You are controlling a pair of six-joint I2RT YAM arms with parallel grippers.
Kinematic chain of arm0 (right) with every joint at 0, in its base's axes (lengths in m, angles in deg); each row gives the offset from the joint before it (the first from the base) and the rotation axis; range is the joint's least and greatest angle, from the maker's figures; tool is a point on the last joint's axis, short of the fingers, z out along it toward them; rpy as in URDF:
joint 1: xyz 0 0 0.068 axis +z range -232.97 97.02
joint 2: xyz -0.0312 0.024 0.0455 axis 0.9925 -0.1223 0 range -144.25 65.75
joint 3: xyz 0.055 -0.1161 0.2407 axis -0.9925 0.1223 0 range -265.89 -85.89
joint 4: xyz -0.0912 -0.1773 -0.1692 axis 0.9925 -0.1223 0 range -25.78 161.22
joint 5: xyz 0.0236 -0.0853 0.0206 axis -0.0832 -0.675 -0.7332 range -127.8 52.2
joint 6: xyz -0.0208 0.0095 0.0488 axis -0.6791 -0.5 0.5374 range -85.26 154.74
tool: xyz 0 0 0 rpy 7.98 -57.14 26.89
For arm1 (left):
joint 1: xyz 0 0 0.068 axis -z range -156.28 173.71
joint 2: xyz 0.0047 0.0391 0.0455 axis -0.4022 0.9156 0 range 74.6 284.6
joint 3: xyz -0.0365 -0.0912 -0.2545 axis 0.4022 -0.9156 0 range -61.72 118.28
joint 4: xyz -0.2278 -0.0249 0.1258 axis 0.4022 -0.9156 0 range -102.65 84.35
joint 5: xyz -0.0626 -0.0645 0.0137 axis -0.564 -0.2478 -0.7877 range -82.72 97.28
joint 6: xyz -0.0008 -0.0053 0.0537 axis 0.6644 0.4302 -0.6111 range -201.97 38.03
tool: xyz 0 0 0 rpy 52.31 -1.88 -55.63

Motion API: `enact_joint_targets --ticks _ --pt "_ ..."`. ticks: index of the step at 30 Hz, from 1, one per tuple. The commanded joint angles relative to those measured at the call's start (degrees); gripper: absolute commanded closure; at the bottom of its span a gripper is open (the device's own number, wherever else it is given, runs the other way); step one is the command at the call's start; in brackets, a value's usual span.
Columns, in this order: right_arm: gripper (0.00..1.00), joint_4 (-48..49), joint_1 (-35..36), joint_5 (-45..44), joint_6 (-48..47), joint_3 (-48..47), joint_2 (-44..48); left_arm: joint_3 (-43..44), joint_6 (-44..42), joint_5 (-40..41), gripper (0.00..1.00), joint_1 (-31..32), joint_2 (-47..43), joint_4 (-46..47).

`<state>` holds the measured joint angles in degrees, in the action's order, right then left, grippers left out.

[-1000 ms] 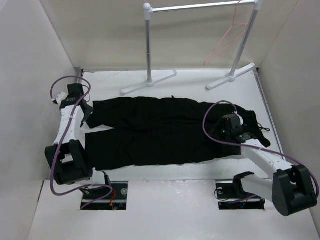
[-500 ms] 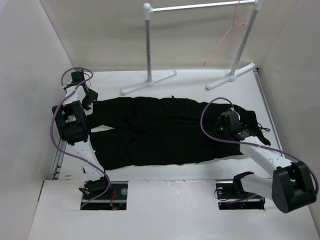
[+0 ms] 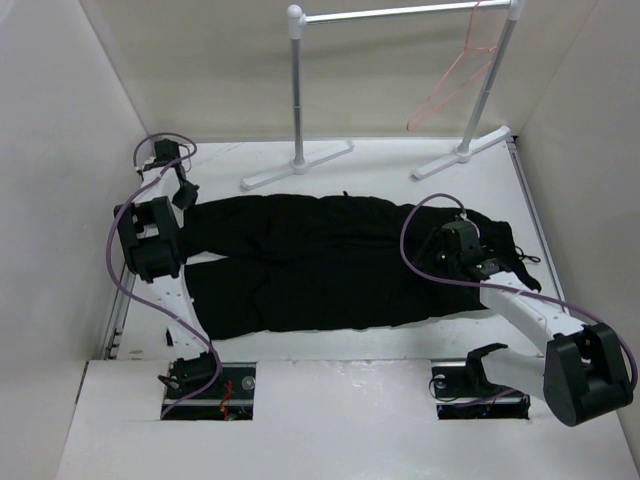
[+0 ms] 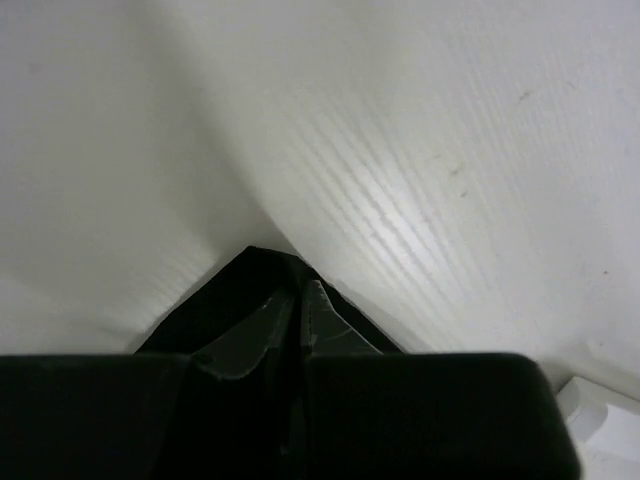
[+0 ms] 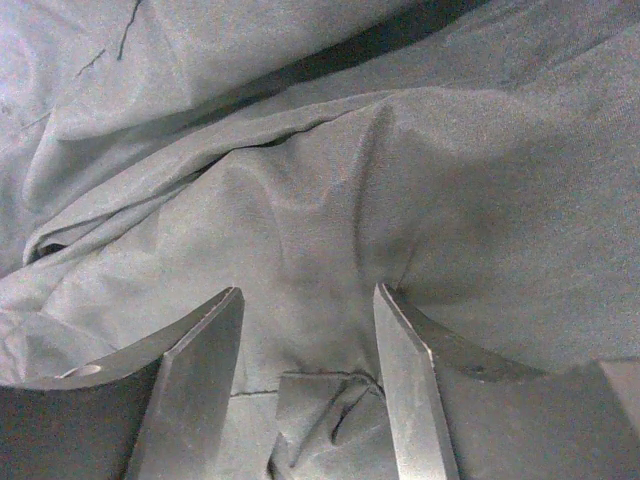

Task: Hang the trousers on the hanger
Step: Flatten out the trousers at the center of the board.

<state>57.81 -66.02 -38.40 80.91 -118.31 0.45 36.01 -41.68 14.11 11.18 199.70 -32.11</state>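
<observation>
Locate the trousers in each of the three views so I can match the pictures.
Top external: trousers spread flat across the table, legs leftward.
Left wrist: only a small dark peak at bottom centre, seemingly pinched in the left gripper's shut jaws.
Right wrist: grey-looking fabric fills the frame, under the right gripper's open jaws.
Shared landmark: the right gripper, seen in the top view over the waist end.

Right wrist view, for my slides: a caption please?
Right gripper, jaws open, fingers down on the trousers' wrinkled fabric.
</observation>
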Motion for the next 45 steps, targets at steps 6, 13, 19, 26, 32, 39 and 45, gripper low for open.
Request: enact_joint_targets --ticks 6,13,19,26,32,39,45 --pt "0.32 3.7 -1.2 0.4 -2.5 -2.9 -2.2 -11.7 0.6 13.3 0.99 0.4 -28.8 -0.1" --pt "0.27 4.2 -0.9 0.5 -2.1 -3.3 -3.6 -13.9 0.5 14.4 0.98 0.8 -30.0 0.9" --pt "0.26 2.3 -1.4 0.3 -2.0 -4.8 -2.9 0.3 -0.9 13.6 0.97 0.4 -14.1 -0.7" --pt "0.32 -1.3 -4.2 -1.3 0.0 -8.0 0.4 22.7 -1.9 18.1 0.93 0.2 4.2 -7.7" --pt "0.78 -3.1 -9.4 -1.7 -0.2 -12.2 0.4 29.0 -3.5 15.5 0.59 -0.5 7.2 -11.1" --pt "0.75 -0.9 -10.8 -2.1 2.2 -17.6 -5.7 -5.1 -1.5 14.4 0.42 5.2 -20.6 -3.2" --pt "0.81 0.9 -3.6 -1.9 3.2 -17.9 -7.4 -35.6 3.2 11.7 0.46 9.1 -43.9 -3.9"
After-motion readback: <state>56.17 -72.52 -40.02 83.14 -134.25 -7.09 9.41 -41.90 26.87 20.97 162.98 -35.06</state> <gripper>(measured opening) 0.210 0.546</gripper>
